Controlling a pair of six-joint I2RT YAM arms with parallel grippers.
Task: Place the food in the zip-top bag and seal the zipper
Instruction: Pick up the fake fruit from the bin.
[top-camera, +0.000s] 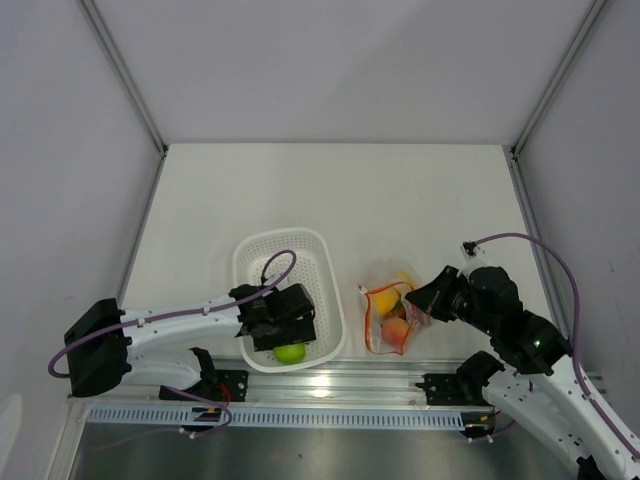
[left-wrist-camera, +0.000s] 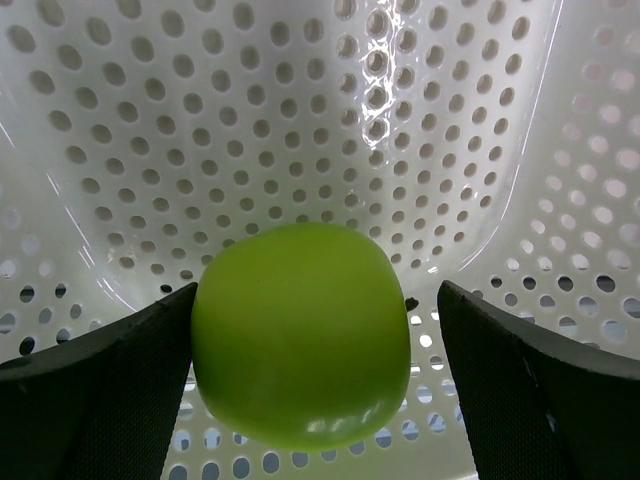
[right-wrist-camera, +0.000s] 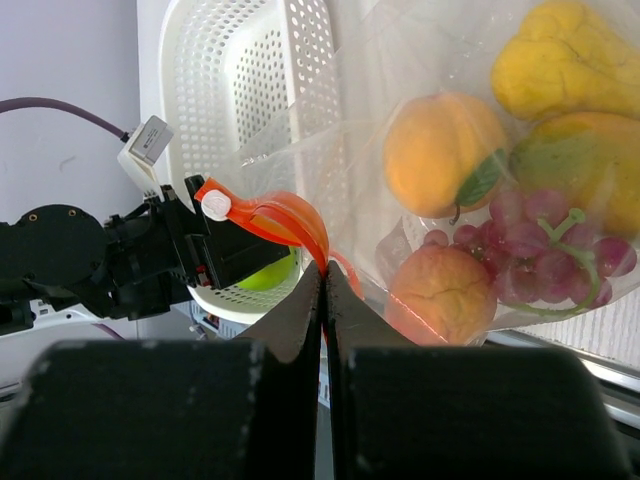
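The green apple (top-camera: 290, 352) lies in the near end of the white basket. My left gripper (top-camera: 287, 338) is open around the apple (left-wrist-camera: 300, 335): the left finger (left-wrist-camera: 110, 390) touches it and the right finger (left-wrist-camera: 540, 390) stands apart. The clear zip-top bag (top-camera: 391, 316) lies right of the basket. It holds the orange (right-wrist-camera: 440, 155), pear (right-wrist-camera: 560, 60), mango (right-wrist-camera: 585, 160), grapes (right-wrist-camera: 535, 250) and peach (right-wrist-camera: 440, 295). My right gripper (right-wrist-camera: 325, 278) is shut on the red-orange zipper (right-wrist-camera: 290, 218) at the bag's mouth edge, which arches up toward the basket.
The white perforated basket (top-camera: 252, 262) stands left of centre, its rim close to the bag's mouth. A metal rail (top-camera: 330, 385) runs along the near table edge. Grey walls enclose the table on three sides.
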